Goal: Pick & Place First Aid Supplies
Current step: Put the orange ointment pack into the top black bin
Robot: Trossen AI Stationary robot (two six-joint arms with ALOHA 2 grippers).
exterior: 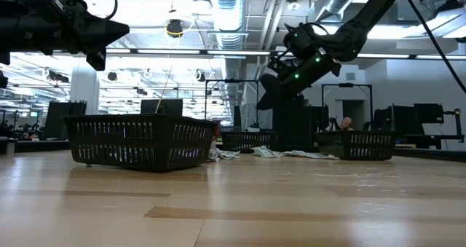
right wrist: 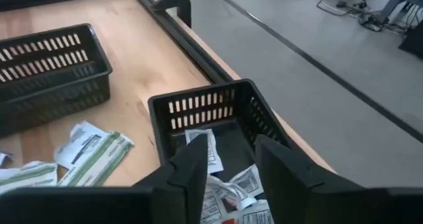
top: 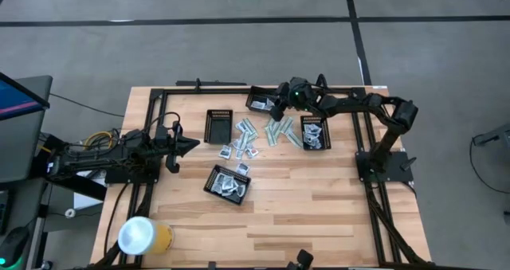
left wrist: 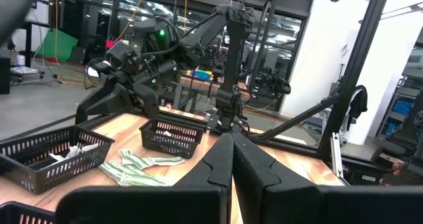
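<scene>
The first aid supplies [top: 256, 136] lie loose at mid-table: white sachets and pale green strips [right wrist: 92, 154]. More packets [right wrist: 206, 149] lie inside a black mesh tray [right wrist: 198, 108] at the far edge [top: 256, 101]. My right gripper [right wrist: 228, 168] hovers open over that tray's near end [top: 276, 109], nothing between its fingers. At the table's left, my left gripper [top: 188, 145] waits raised and shut [left wrist: 231, 159].
Three more black mesh trays stand around the pile: one left of it [top: 218, 125], one right with packets [top: 315, 132], one nearer with packets [top: 228, 182]. A white-lidded cup [top: 142, 236] sits at the near left corner. A black frame rail [right wrist: 173, 0] borders the table.
</scene>
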